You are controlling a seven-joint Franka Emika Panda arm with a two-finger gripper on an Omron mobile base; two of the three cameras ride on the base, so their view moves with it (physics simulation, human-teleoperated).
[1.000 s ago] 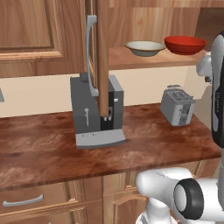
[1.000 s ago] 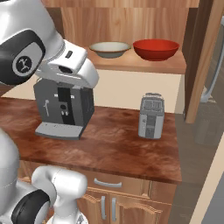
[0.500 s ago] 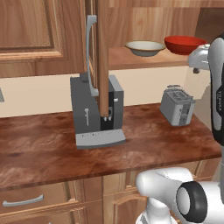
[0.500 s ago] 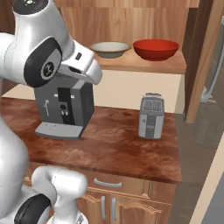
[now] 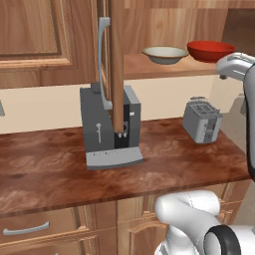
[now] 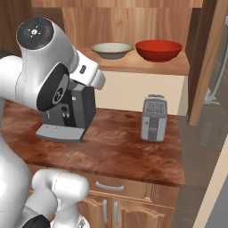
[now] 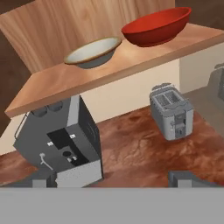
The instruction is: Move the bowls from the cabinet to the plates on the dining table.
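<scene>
Two bowls (image 7: 127, 37) sitting side by side on the open cabinet (image 6: 147, 64) shelf above the coffee machine (image 7: 65, 140) and toaster (image 7: 171, 111), awaiting pickup, gripper (image 7: 113, 180) spread wide and empty, facing them.

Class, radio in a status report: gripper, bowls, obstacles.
Gripper open, empty. Cream bowl and red bowl side by side on cabinet shelf, untouched. Coffee machine and toaster on counter below.
</scene>
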